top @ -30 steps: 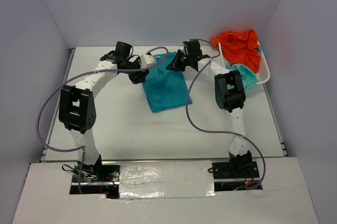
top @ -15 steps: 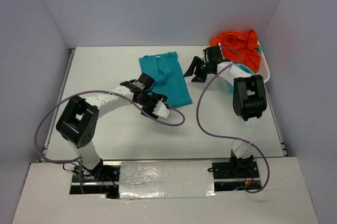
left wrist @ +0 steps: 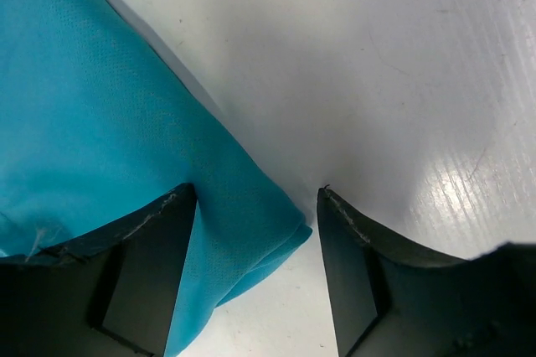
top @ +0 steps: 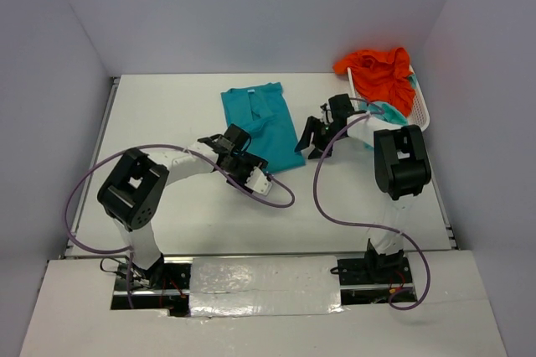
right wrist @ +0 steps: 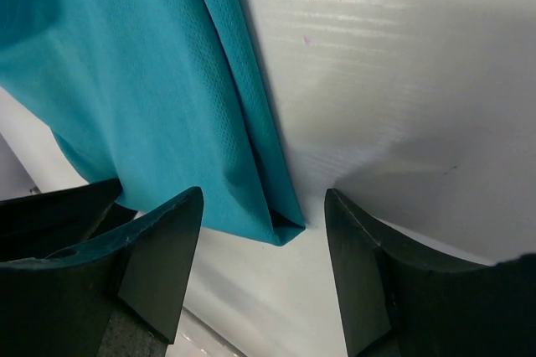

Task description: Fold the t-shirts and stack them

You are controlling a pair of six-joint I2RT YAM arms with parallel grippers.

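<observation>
The teal blue t-shirt (top: 255, 114) lay spread flat on the far middle of the surface (top: 167, 114). Both hands sat low at its near edge with fingers parted, gripping nothing. The left hand (left wrist: 255, 194) straddled 1 corner of the cloth; the right hand (right wrist: 264, 198) framed another corner. At the far right, the orange t-shirt (top: 381, 72) was heaped in the white basket (top: 423, 114), with the mint-aqua t-shirt (top: 385, 110) showing beneath it.

Left claw (left wrist: 256, 199) low, jaws apart, empty, right claw (right wrist: 263, 199) low, jaws apart, empty, the 2 near each other
</observation>
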